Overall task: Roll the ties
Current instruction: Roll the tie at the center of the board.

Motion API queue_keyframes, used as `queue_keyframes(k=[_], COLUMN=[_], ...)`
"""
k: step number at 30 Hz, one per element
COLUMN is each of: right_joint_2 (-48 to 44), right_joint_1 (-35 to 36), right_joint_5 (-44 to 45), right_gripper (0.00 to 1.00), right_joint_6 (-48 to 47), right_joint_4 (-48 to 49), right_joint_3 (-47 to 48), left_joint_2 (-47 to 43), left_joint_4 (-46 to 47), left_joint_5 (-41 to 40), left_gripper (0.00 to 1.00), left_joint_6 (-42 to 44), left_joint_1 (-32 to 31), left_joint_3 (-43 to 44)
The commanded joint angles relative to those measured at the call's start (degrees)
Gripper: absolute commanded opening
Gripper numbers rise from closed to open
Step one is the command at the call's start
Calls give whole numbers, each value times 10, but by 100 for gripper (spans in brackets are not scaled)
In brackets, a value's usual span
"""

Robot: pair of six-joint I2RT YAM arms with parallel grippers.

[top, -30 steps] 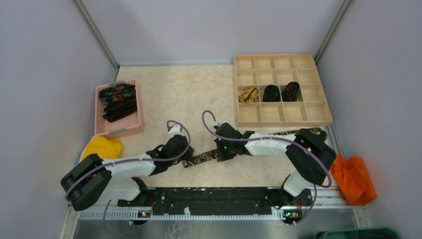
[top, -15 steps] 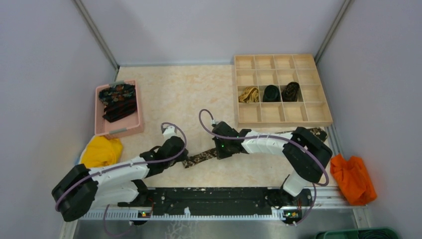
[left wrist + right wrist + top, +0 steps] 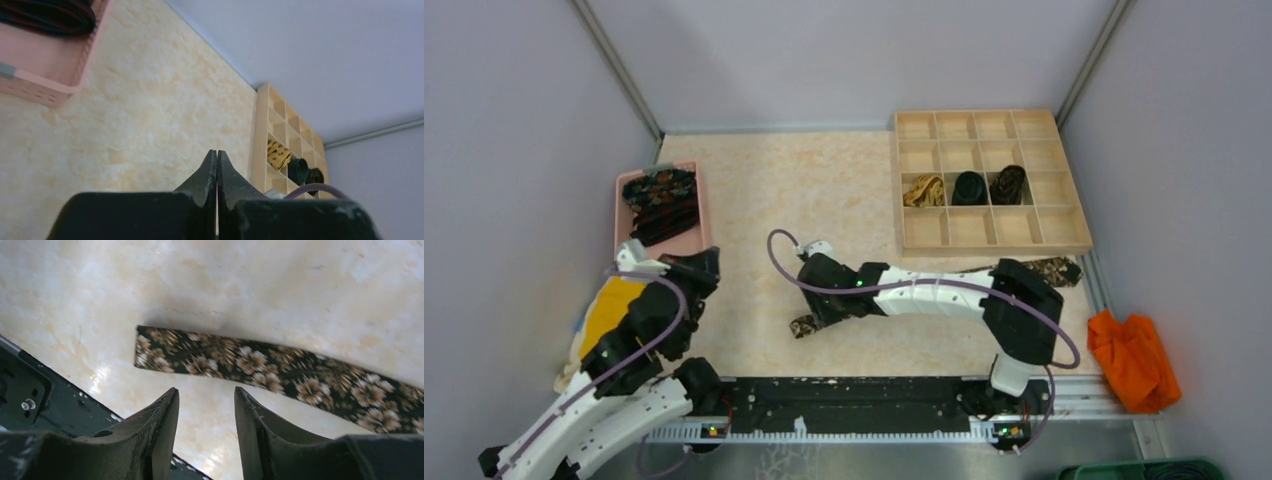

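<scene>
Right gripper (image 3: 812, 303), at the end of an arm stretched leftward across the bench (image 3: 754, 200), hovers just beside the near-left end of a floral tie (image 3: 803, 326). The tie's long axis runs from there up to the right, passing under the arm and reappearing by the wooden organizer (image 3: 902, 175), where three rolled ties already sit. The left gripper (image 3: 700, 266) is well apart, over by the pink basket (image 3: 621, 250) of unrolled ties, so the right arm is judged the nearer for starting the roll. Seen from the left wrist, the left gripper (image 3: 217, 156) has its fingers pressed together on nothing and points across bare bench toward the organizer (image 3: 261, 130); no loose tie shows in that view. Seen from the right wrist, the right gripper (image 3: 205, 391) has its jaws apart and empty. The tie (image 3: 260, 362) lies flat on the bench just beyond the fingertips, its squared end slightly left of the gap and the strip running off to the right.
</scene>
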Motion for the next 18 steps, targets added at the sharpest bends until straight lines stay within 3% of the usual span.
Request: queue_keyframes(k=[1, 8, 18], right_joint_2=[75, 168, 224], right_joint_1=[42, 79, 80], right_joint_5=[14, 13, 40], right_gripper=[45, 46, 46], right_joint_6=[-30, -52, -55], right_joint_4=[-21, -51, -58], right_joint_3=[94, 195, 214], left_joint_2=[-50, -61, -80], left_joint_4=[-118, -182, -170], left_joint_5=[-114, -129, -123], left_gripper=[0, 0, 0], left_joint_6=[-29, -49, -31], left_joint_1=[0, 0, 0], left_joint_3=[41, 83, 79])
